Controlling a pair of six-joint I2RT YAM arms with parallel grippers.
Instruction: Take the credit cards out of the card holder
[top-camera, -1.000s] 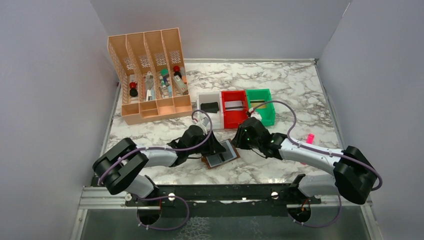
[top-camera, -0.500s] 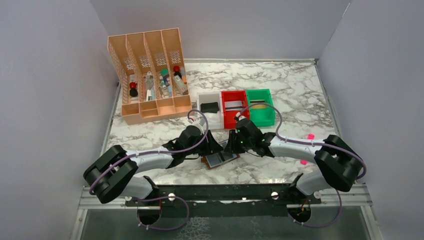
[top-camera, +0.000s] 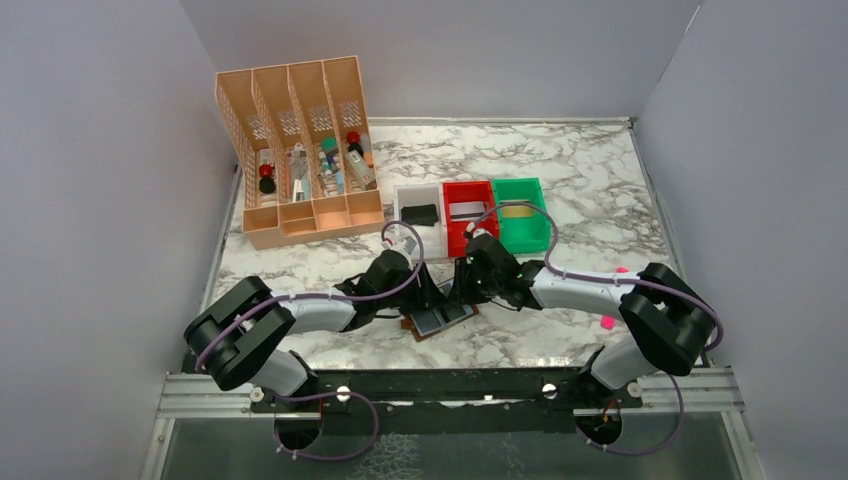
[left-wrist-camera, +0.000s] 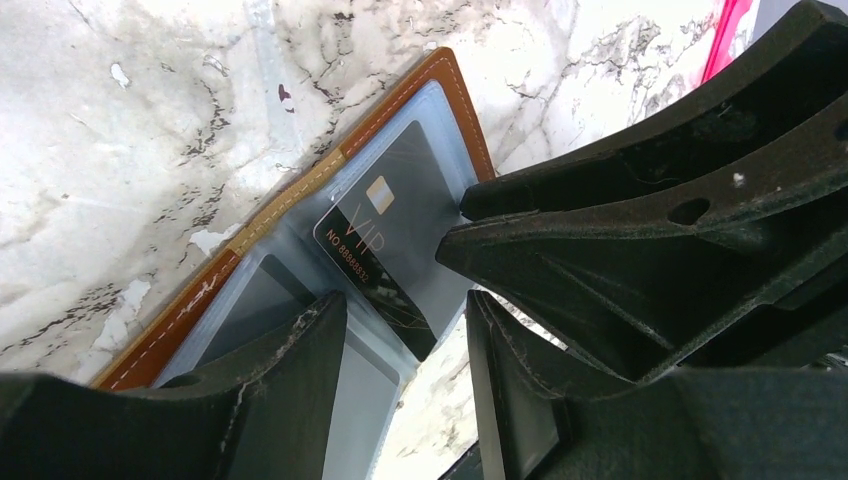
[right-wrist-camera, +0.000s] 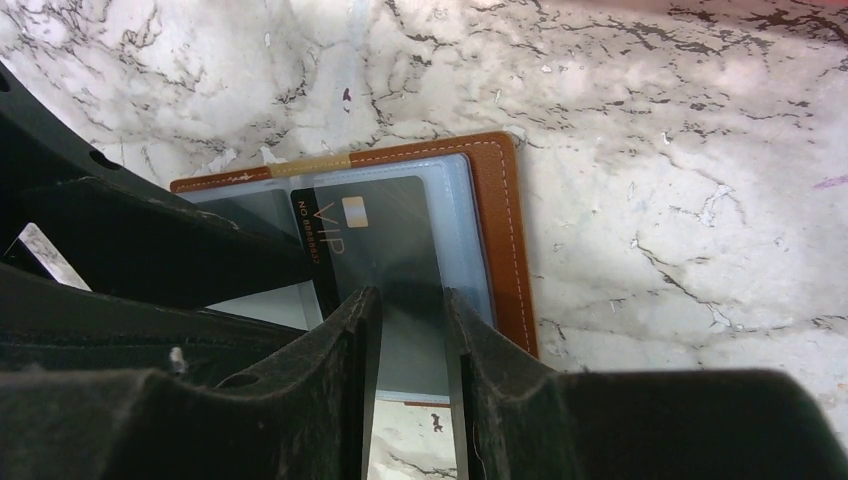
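my right gripper (right-wrist-camera: 410, 300) has moved in over the card holder (top-camera: 440, 319), which lies open on the table (top-camera: 560, 180). its jaws stand slightly apart astride the vip credit card (right-wrist-camera: 375, 235), gripping nothing. my left gripper (left-wrist-camera: 403, 312) has widened and is empty. the card is still sleeved.

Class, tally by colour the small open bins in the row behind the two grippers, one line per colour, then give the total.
white bin: 1
red bin: 1
green bin: 1
Total: 3
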